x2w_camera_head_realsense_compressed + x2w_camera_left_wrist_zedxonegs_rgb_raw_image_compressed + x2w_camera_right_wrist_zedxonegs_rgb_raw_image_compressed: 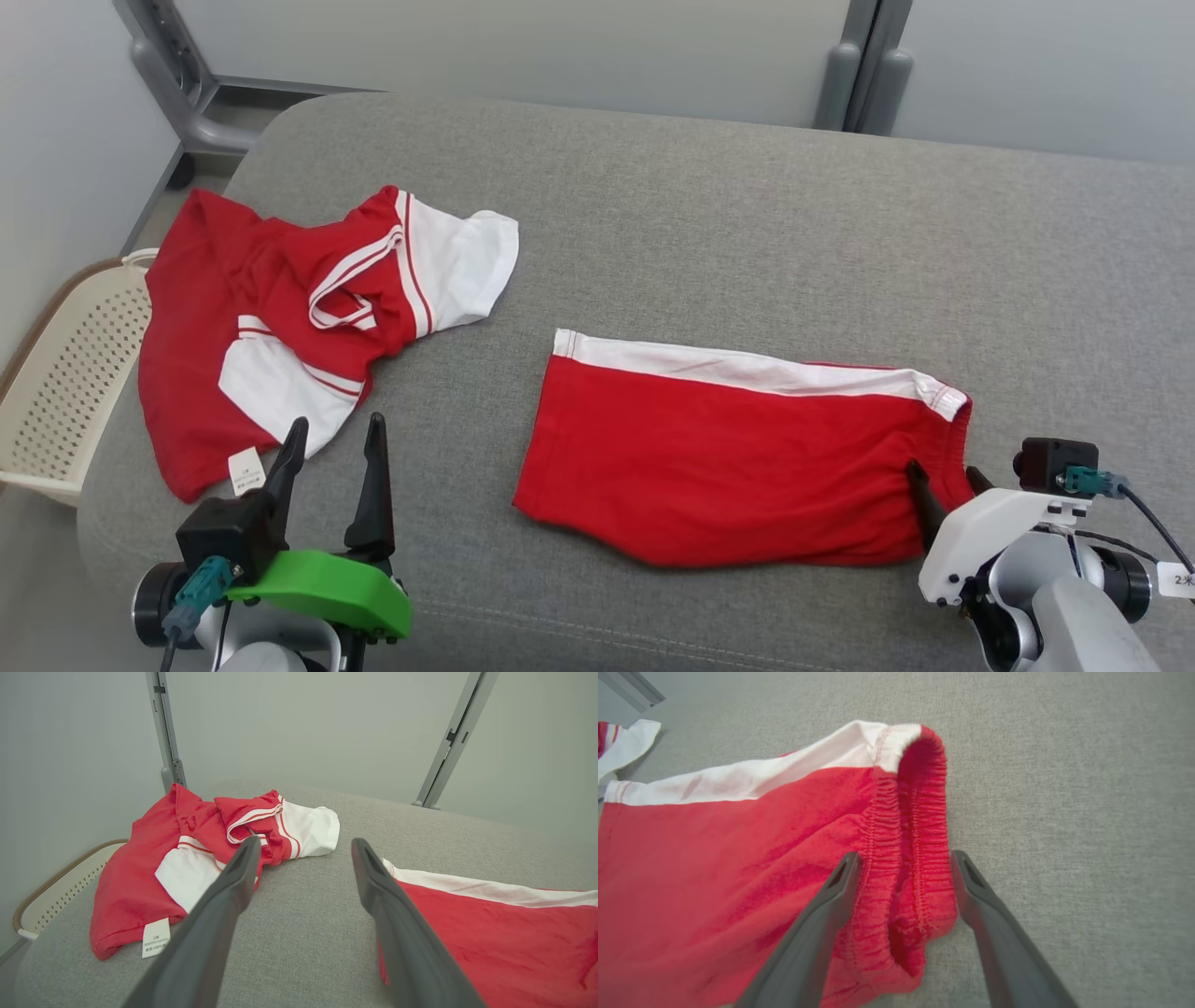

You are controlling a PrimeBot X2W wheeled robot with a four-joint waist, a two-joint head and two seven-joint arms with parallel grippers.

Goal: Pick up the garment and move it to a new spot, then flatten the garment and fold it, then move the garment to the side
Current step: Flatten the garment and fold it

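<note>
At nine o'clock, a cream perforated plastic basket [65, 373] is sitting low against the edge of the grey fabric-padded bench [747, 233]; we are taking it for a laundry bin, out of the working area.

At ten o'clock on the bench, a crumpled red-and-white short-sleeved shirt [280, 327] is lying in a heap, one edge hanging over the side and its white care label [246, 469] turned up. We are treating it as waiting its turn, which is probably why it is bunched off to the side.

At seven o'clock we are holding our left hand [337, 425] with its fingers spread wide and nothing between them, hovering over bare bench beside the shirt's hem. It looks parked, leaving room for the other arm.

From the centre toward four o'clock, the red shorts with a white side stripe [728, 457] are lying fairly flat, which suggests they are the garment in work.

At five o'clock we are lowering our right hand [943, 474] over the gathered red elastic waistband [920, 812]. The fingers are spread, one on each side of the waistband's fold, not yet pinching it. We are judging this the set-up for a grasp at the thickest, firmest edge, where thin cloth is least likely to slip.
</note>
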